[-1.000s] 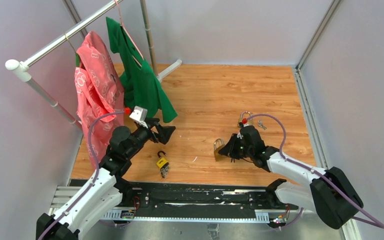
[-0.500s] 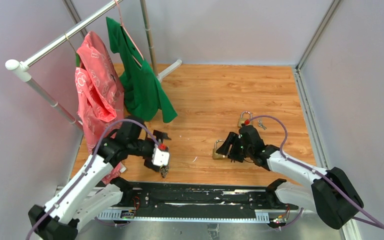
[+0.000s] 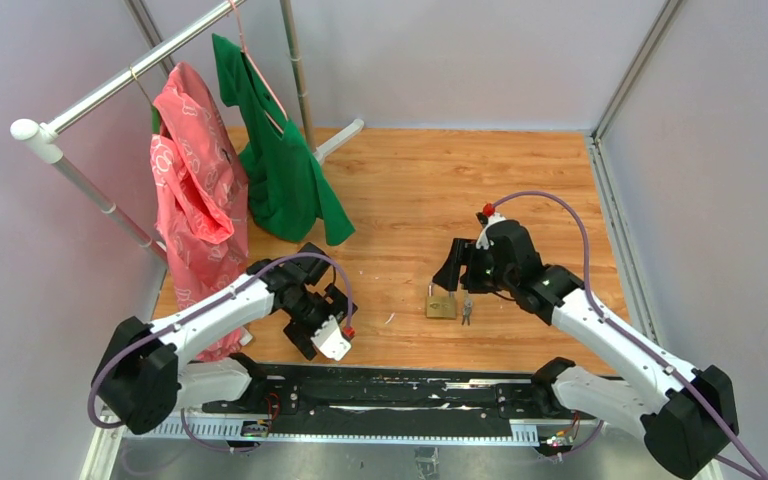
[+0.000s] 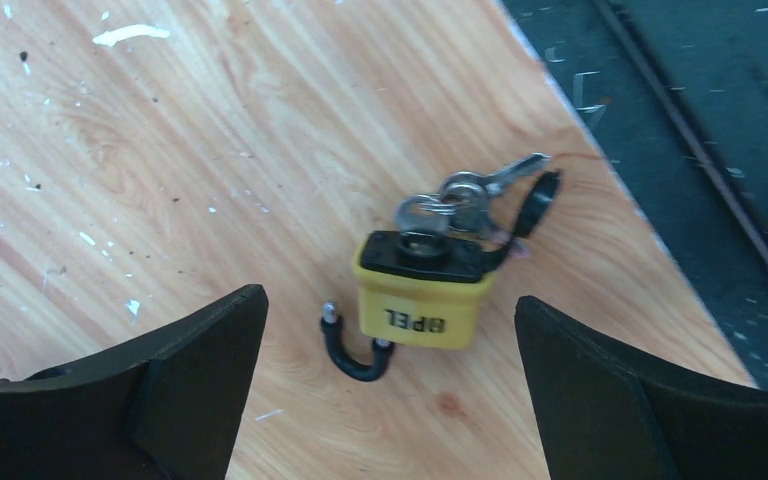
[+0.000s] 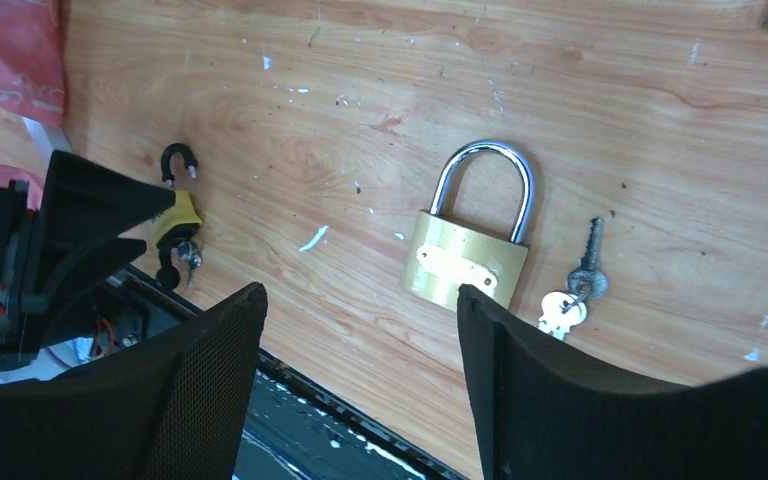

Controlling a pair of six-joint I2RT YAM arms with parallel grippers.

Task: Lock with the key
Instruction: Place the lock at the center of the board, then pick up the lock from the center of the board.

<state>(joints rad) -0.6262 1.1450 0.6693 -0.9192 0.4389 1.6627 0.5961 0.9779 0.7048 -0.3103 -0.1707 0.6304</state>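
A yellow padlock (image 4: 422, 290) lies on the wooden floor with its black shackle (image 4: 355, 350) swung open and a bunch of keys (image 4: 465, 195) in its keyhole. My left gripper (image 4: 388, 325) hangs open just above it, a finger on each side, touching nothing. In the top view the left gripper (image 3: 318, 312) hides this lock. A brass padlock (image 5: 467, 262) with its shackle closed lies flat, and a small key pair (image 5: 575, 295) rests to its right. My right gripper (image 5: 360, 300) hovers open above them, holding nothing; the top view shows the right gripper (image 3: 460, 278) behind the brass padlock (image 3: 441, 305).
A clothes rack stands at the back left with a pink garment (image 3: 195, 180) and a green garment (image 3: 280, 170). The black base rail (image 3: 390, 385) runs along the near edge. Grey walls close the floor on three sides.
My right gripper has opened and risen off the brass padlock, which now lies flat with the keys beside it. My left arm has swung down and inward over the yellow padlock.
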